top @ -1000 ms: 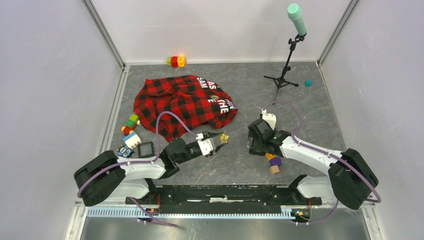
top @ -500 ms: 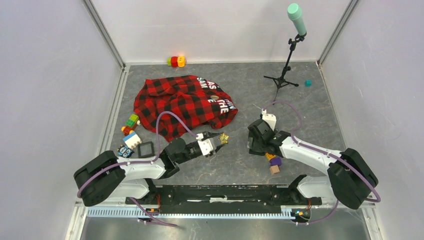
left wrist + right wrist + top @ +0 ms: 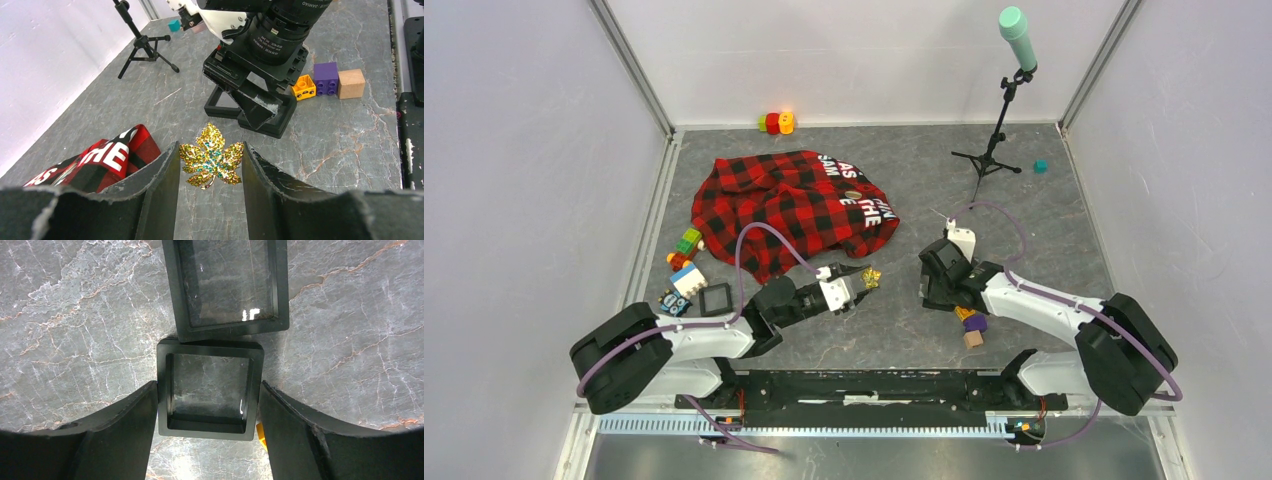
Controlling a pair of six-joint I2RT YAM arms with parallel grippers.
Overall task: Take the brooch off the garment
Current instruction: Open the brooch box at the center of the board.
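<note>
The brooch (image 3: 212, 157), a gold maple leaf with green stones, sits between the fingers of my left gripper (image 3: 210, 150), which is shut on it over the bare table. From above, the brooch (image 3: 873, 274) is at the tip of the left gripper (image 3: 865, 279), off the garment (image 3: 794, 205). The garment is a red-and-black check shirt with white letters, lying at the back left; its corner (image 3: 107, 157) shows beside my left finger. My right gripper (image 3: 209, 390) is closing on the base of a small open black box (image 3: 210, 390), its lid (image 3: 227, 285) lying flat ahead. The box (image 3: 250, 105) faces up.
A microphone stand (image 3: 994, 150) and a teal cube (image 3: 1041, 166) are at the back right. Yellow (image 3: 303, 86), purple (image 3: 326, 78) and wooden (image 3: 350, 83) blocks lie by the right arm. Toy blocks (image 3: 686, 245) and a black square (image 3: 716, 298) lie left; coloured blocks (image 3: 774, 122) at the back wall.
</note>
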